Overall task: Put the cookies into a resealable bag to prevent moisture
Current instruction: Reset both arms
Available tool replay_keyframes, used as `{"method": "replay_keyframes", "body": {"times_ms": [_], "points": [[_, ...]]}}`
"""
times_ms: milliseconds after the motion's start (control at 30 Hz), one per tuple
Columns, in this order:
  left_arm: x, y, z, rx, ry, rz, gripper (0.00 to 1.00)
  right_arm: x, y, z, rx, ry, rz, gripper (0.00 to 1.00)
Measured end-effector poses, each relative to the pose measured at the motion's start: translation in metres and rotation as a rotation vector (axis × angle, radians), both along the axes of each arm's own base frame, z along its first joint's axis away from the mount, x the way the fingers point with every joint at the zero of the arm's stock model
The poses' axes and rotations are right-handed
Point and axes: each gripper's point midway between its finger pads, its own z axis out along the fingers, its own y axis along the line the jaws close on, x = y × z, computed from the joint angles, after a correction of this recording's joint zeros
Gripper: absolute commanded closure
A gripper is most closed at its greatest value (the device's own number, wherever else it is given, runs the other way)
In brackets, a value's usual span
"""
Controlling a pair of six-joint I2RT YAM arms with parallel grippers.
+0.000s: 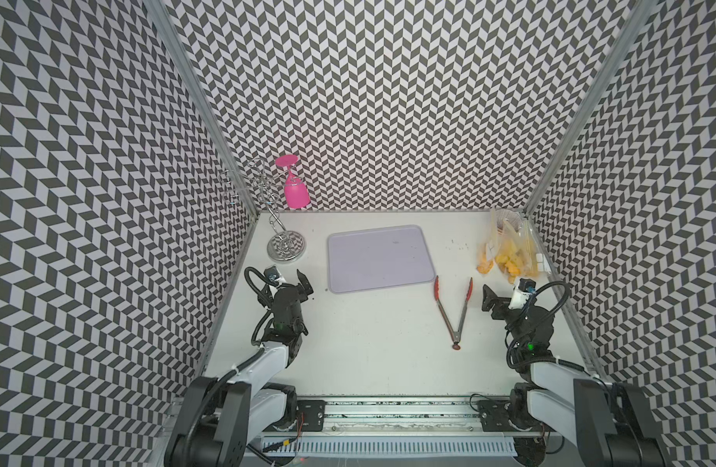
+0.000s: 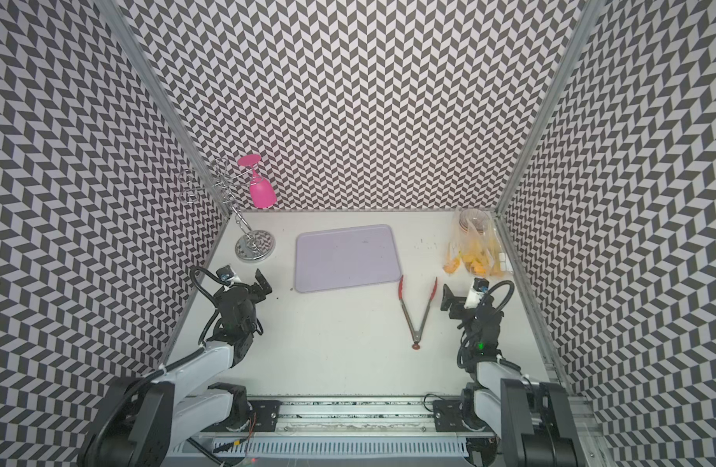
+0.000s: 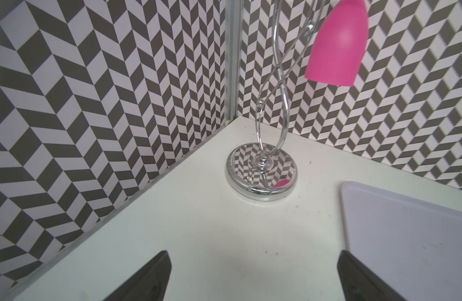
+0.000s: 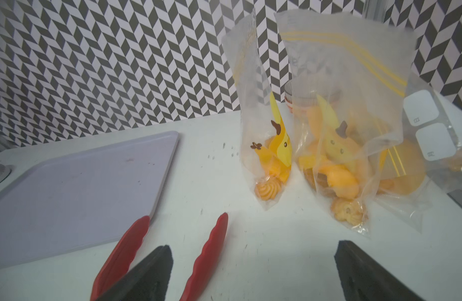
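- The left gripper point(image 3: 253, 252) sat at the left of both top views, below mid-height. Its jaws were spread wide and empty over bare table, just left of the tray. The cookies were well apart from it, across the whole frame.
- The tray point(image 1: 376, 258) lay at centre with nothing on it, so the loading step looked finished.
- The tongs point(image 1: 437, 289) lay right of centre, sprung open on the table and held by neither gripper. Their red tips pointed toward the top of the frame.
- The right gripper point(image 4: 253, 245) sat at the right of both top views, just right of the tongs. Its jaws stood wide apart and held nothing.
- The cookies point(image 1: 510, 263) sat at the far right, at mid-height, inside the resealable bag point(image 4: 355, 78). They were near the right gripper, just above it in the frame, and not touching it.
- A smaller clear bag point(image 4: 250, 104) stood just left of the large one and held at least one swirled piece.
- Whether the large bag's yellow-striped mouth was pressed shut could not be told. Sealing was probably what remained. That would call for a pinch run along the strip while the thin, slumping film was steadied.
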Motion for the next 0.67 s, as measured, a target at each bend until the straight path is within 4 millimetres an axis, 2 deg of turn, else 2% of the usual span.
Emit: {"method": "replay_keyframes", "body": {"times_ms": [167,267,467,567,667], "points": [[0.018,0.012,-0.029,0.032,0.062,-0.011,0.0,0.033,-0.006,0.013,-0.009,-0.035,-0.02,0.0],[0.032,0.011,-0.028,0.04,0.048,-0.043,0.0,0.05,-0.006,0.024,-0.013,-0.084,-0.017,0.0],[0.059,-0.003,-0.009,0.073,0.008,-0.108,0.0,0.057,0.018,0.012,-0.062,-0.086,0.017,0.0],[0.061,-0.007,-0.007,0.084,0.007,-0.125,0.0,0.057,0.025,0.004,-0.085,-0.059,0.027,0.0],[0.062,-0.009,-0.01,0.09,0.015,-0.142,0.0,0.058,0.022,0.009,-0.095,-0.075,0.007,0.0]]}}
